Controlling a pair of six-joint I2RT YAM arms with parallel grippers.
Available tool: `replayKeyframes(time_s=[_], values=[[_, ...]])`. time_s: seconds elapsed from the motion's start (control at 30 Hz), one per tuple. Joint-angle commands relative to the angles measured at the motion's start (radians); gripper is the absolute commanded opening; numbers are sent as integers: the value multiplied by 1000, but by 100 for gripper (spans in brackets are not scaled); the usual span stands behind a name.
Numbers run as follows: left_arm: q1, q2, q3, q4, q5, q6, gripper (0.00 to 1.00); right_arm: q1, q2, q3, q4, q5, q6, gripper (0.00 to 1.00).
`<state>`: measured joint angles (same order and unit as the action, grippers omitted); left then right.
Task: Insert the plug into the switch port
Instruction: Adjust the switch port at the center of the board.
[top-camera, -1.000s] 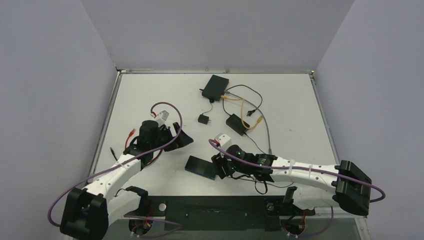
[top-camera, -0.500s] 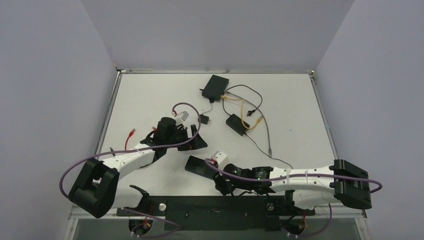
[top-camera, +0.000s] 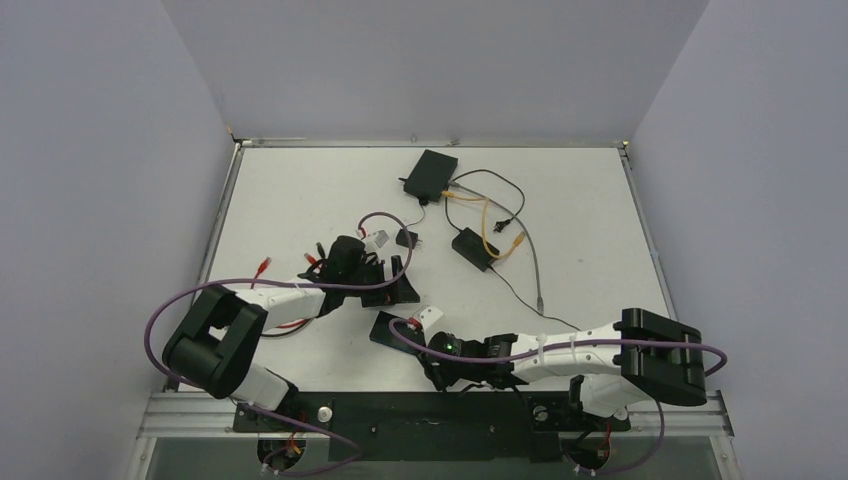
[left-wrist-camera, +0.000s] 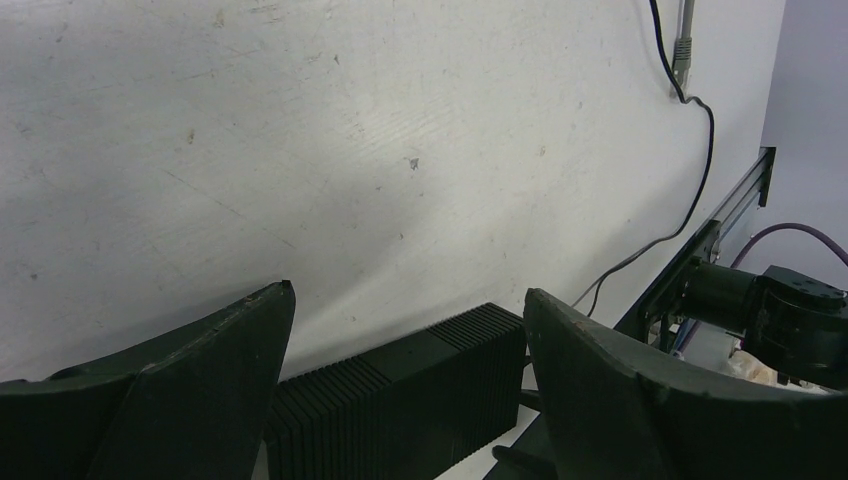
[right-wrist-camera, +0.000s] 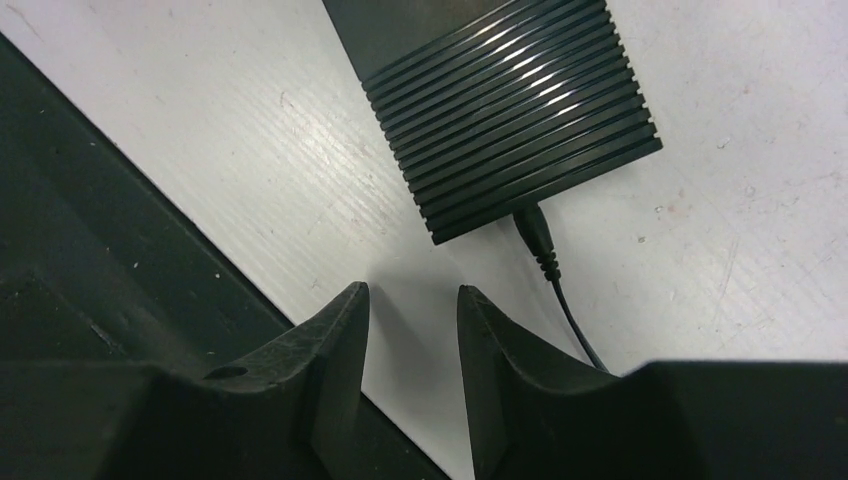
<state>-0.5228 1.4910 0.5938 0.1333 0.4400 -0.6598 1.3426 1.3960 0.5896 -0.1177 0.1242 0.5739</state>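
Standing at the near edge of the table (top-camera: 300, 190), I see first the right arm (top-camera: 570, 350). It lies low and stretched to the left, almost along the black base plate (top-camera: 430, 410). The right gripper (right-wrist-camera: 412, 300) points down at the table edge; its fingers stand close together with only a narrow gap, and nothing is between them. Just beyond the fingertips lies a ribbed black box (right-wrist-camera: 510, 110), flat on the table, with a thin black cable (right-wrist-camera: 545, 255) going into its near end.

The left arm (top-camera: 280, 295) is folded at its elbow on the left side, and its forearm reaches to the right and away toward the middle of the table. The left gripper (left-wrist-camera: 407, 295) is spread wide and carries nothing. In its wrist view the ribbed box appears low between the two fingers, but they do not touch it.

Further out, to the right, the grey plug (top-camera: 540, 298) lies free on the table at the end of a grey cable, well apart from both grippers. It is small and pale. A small black adapter (top-camera: 407, 238) sits just beyond the left gripper, and a red plug (top-camera: 263, 265) lies at the left. A second black box (top-camera: 472, 248) lies further to the right, with an orange cable (top-camera: 487, 215) around it. Farthest is a flat black box, probably the switch (top-camera: 430, 173); I cannot see its ports.
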Motion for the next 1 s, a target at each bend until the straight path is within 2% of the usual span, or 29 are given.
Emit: replayKeyframes(time_s=[0.0,0.5,0.97], values=[[-5,6,36,67,44,33,83,0,30,50,41,63,17,34],[-4,-47,-60,53,52,32,83,-71,95,90,23,142,-5,23],[-3,-74,-85,23,41,31,83,-197,127,103,107,116,-33,22]])
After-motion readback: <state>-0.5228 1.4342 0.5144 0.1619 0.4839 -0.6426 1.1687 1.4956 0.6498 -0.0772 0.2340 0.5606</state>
